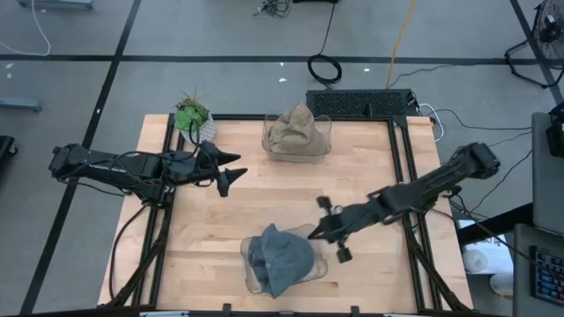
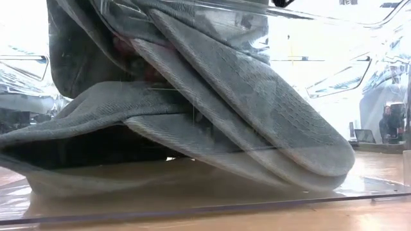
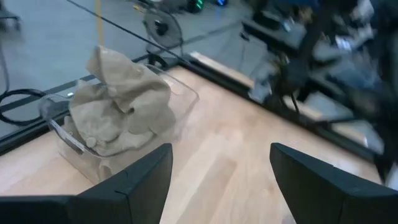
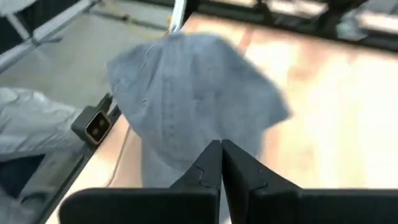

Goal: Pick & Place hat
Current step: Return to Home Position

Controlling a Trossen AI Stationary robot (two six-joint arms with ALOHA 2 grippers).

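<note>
The blue caps lie heaped in the transparent bin at the bench's 6 o'clock edge. They rise above its rim, and one brim hangs over the near side. In the low view their fabric presses against the clear wall.

The right gripper is clenched on nothing, its fingertips meeting. It hovers just beside that bin at 4 o'clock and points at the caps.

The left gripper hangs released near 10 o'clock, with its fingers spread.

A second bin of beige caps sits at the 12 o'clock edge, and a small plant stands at the 11 o'clock corner.

Bare wood runs across the middle between the two bins and the two grippers.
</note>
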